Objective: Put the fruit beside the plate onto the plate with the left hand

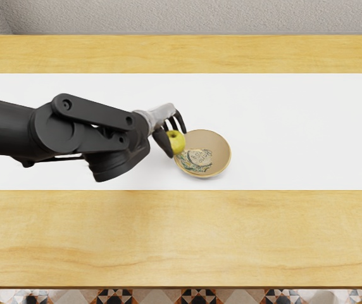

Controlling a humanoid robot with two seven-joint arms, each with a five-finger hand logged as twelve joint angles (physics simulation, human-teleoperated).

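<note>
Left robot hand point(169, 129) grips the yellow fruit point(177, 142) | fruit at left rim of plate point(224, 152) | remaining: place it inside, release

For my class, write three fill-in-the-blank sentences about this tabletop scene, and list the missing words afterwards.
1. The left hand is closed on a small fruit whose colour is ____.
2. In the picture, the fruit is at the ____ rim of the plate.
3. The plate lies on a ____ strip running across the wooden table.

Missing words: yellow; left; white.
</note>
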